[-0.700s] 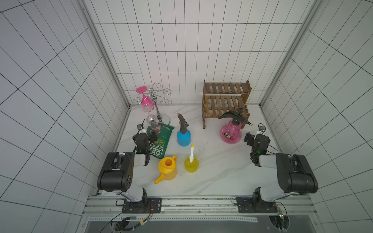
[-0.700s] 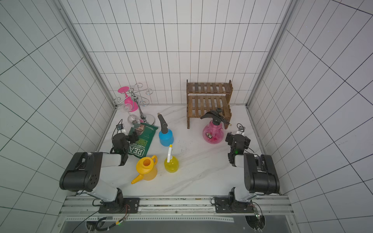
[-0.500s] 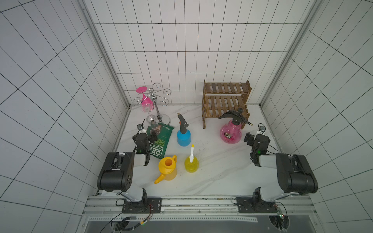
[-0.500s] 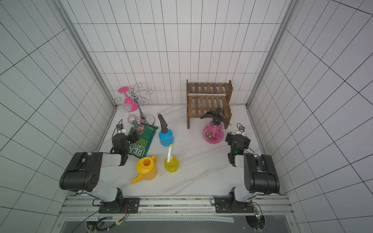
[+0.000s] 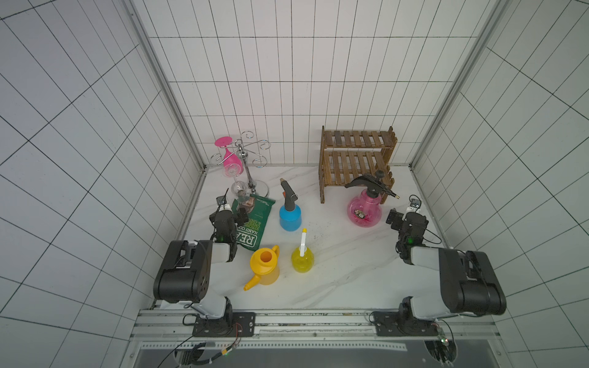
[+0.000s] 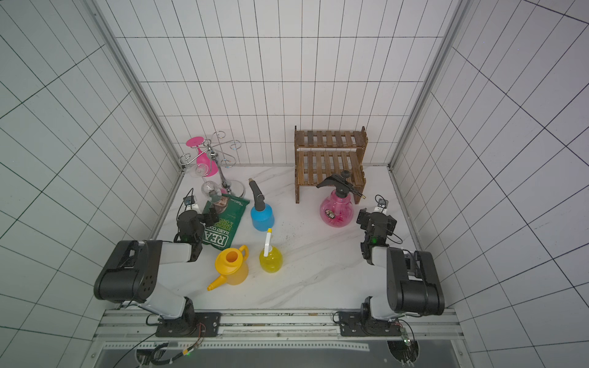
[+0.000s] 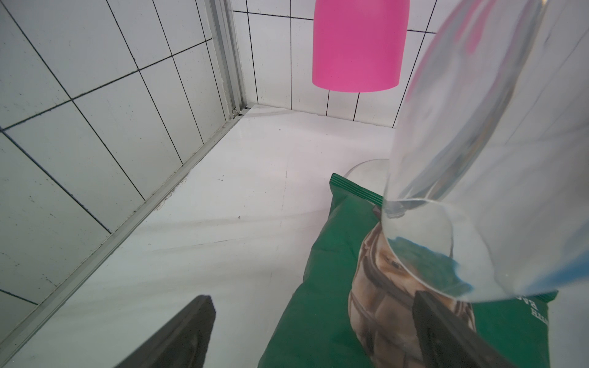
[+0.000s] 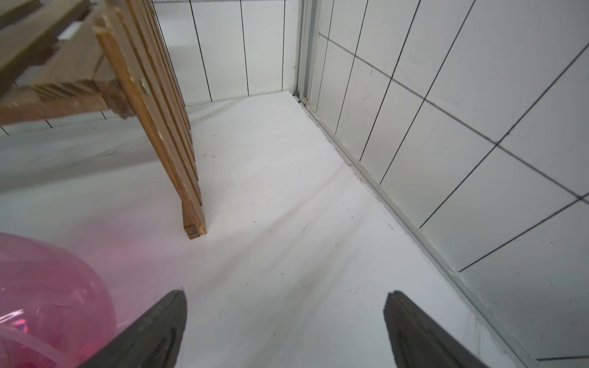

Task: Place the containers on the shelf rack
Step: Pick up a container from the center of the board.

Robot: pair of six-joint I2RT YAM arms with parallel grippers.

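Along the back wall (image 5: 302,111) of the tiled booth stands the shelf rack (image 5: 358,143). Its long axis runs parallel to that wall and its two slatted tiers face the arms. A strip of bare white marble tabletop (image 5: 347,261) separates its right end from the right wall (image 5: 510,159).

The pink sprayer (image 5: 364,213) stands upright just in front of the rack's right front leg, near it but apart in the right wrist view. Its black pump handle reaches left and its brass nozzle tip points at the right wall. The blue sprayer (image 5: 290,217) stands mid-table, left of the rack, its black nozzle leaning toward the back wall. Nearer the front rail (image 5: 315,318), the yellow bottle (image 5: 302,260), white stem straight up, stands just beside the yellow-orange watering can (image 5: 264,267), whose spout points front-left. All four rest on the tabletop, none on the rack.

The widest open room lies between the yellow bottle and the right arm (image 5: 446,264), in front of the pink sprayer. The left side is crowded. A chrome wire glass holder (image 5: 248,165) has a pink wine glass (image 5: 230,157) and a clear glass (image 5: 239,190) hanging bowl-down. A green snack bag (image 5: 253,223) lies flat beside it, with white letters "REA" and "HAND COO" upside down in both top views; the smaller print is too small to read.

The left gripper (image 7: 312,298) is spread wide, one finger (image 7: 446,328) over the bag, holding nothing. The right gripper (image 8: 287,293) is likewise spread over bare tabletop, just beside the pink bulb.
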